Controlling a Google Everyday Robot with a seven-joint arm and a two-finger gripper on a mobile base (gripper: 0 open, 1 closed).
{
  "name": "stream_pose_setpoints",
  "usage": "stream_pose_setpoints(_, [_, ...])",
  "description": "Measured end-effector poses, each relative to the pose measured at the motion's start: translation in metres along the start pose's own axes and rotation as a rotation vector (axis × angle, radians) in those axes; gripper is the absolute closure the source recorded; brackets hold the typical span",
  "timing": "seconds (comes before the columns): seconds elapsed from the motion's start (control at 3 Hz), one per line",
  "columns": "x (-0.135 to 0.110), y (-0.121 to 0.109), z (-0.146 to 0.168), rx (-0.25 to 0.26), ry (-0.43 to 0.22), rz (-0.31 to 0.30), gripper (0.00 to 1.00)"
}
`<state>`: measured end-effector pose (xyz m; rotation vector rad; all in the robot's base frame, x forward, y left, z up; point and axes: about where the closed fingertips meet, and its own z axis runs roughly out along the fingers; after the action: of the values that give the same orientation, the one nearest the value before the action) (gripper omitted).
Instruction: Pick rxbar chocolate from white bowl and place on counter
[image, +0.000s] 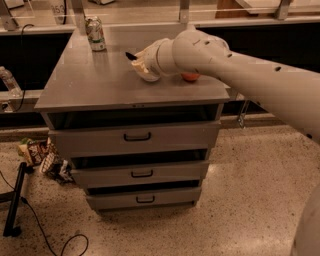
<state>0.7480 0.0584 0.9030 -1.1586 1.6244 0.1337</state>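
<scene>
The white bowl (149, 75) stands on the grey counter (95, 85) near its middle, mostly hidden by my wrist. My gripper (139, 61) is right at the bowl's left rim, reaching in from the right. A thin dark end of the rxbar chocolate (131, 55) sticks out up and to the left from the gripper. The rest of the bar is hidden.
A drink can (95, 33) stands at the counter's back left. A red apple (190, 77) lies just right of the bowl, half hidden by my arm. Three drawers with black handles (137, 136) are below. Snack packets (42, 157) and a cable lie on the floor at left.
</scene>
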Motion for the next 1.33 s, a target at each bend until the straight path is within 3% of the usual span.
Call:
stream_pose_setpoints(0.33, [-0.013, -0.011, 0.01, 0.008, -0.037, -0.029, 1.0])
stream_pose_setpoints(0.67, [-0.045, -0.036, 0.032, 0.045, -0.093, -0.095, 1.0])
stream_pose_setpoints(1.33, [-0.092, -0.077, 0.055, 0.13, -0.171, -0.167, 1.0])
